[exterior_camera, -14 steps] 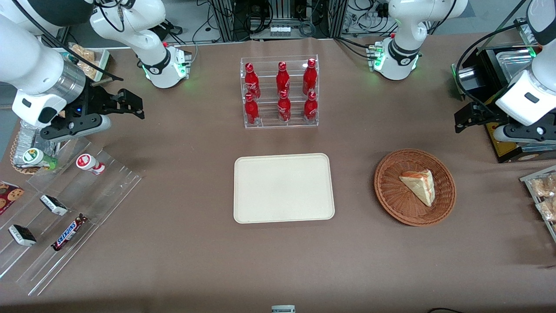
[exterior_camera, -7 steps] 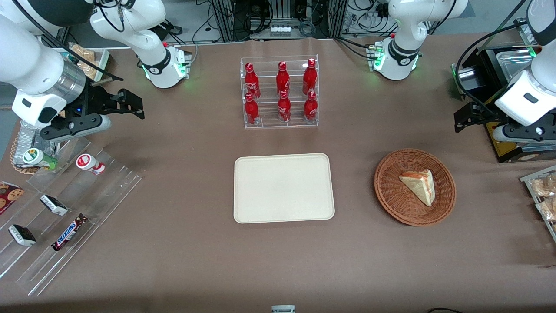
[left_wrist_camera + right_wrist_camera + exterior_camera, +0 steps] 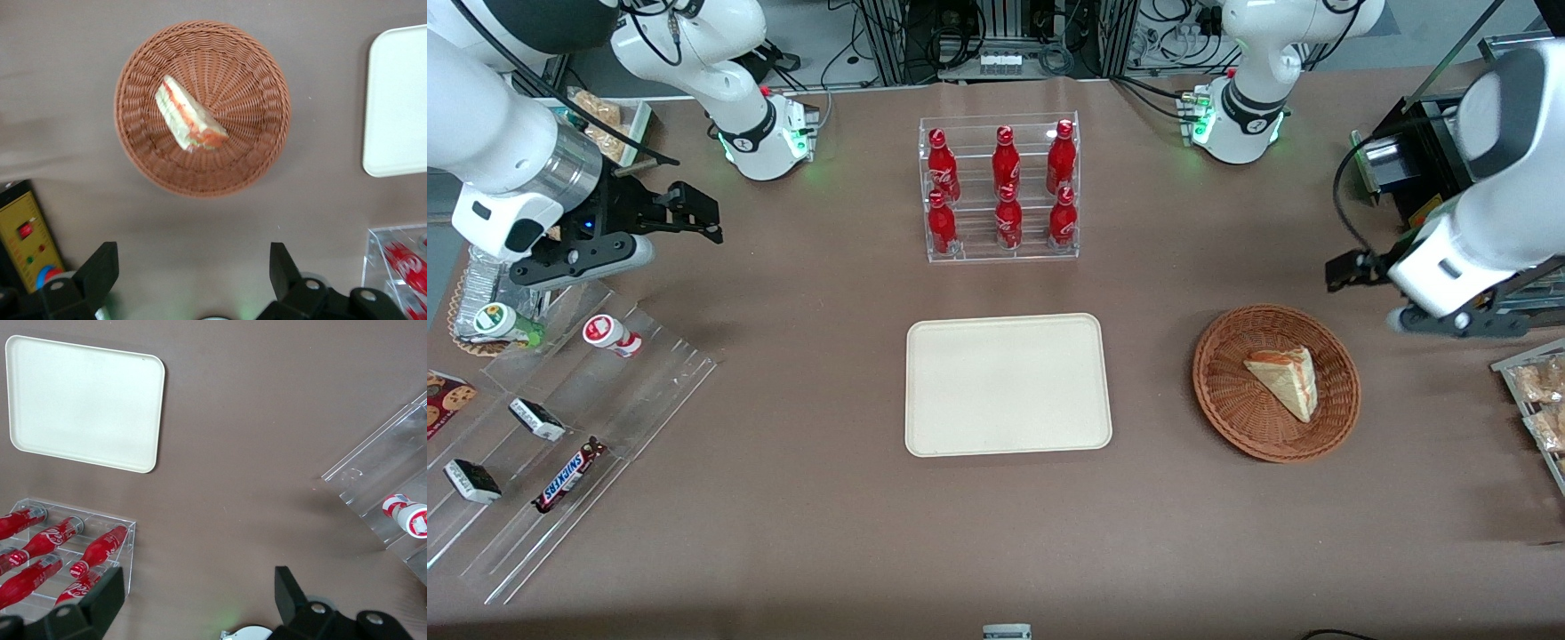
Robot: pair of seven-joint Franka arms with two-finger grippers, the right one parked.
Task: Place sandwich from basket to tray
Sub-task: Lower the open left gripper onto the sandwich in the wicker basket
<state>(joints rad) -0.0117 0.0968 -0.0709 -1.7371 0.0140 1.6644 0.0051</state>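
Observation:
The sandwich (image 3: 1285, 380) (image 3: 190, 123), a pale wedge with red-orange and green filling, lies in the round reddish-brown wicker basket (image 3: 1218, 391) (image 3: 133, 140). The empty cream tray (image 3: 1008, 384) (image 3: 400, 100) sits flat on the table beside the basket, toward the parked arm's end. My left gripper (image 3: 1347, 269) (image 3: 192, 267) hangs above the table, a little farther from the front camera than the basket and just outside its rim. Its fingers (image 3: 100, 267) stand wide open with only bare brown tabletop between them.
A clear acrylic rack of red cola bottles (image 3: 1000, 191) stands farther from the camera than the tray. A black box with a yellow panel (image 3: 27, 240) and wrapped snack packs (image 3: 1538, 391) sit at the working arm's end. A stepped acrylic rack with snack bars (image 3: 560, 427) lies at the parked arm's end.
My left arm has lowered its gripper a little, hardly moving sideways. The sandwich, basket and tray have not moved.

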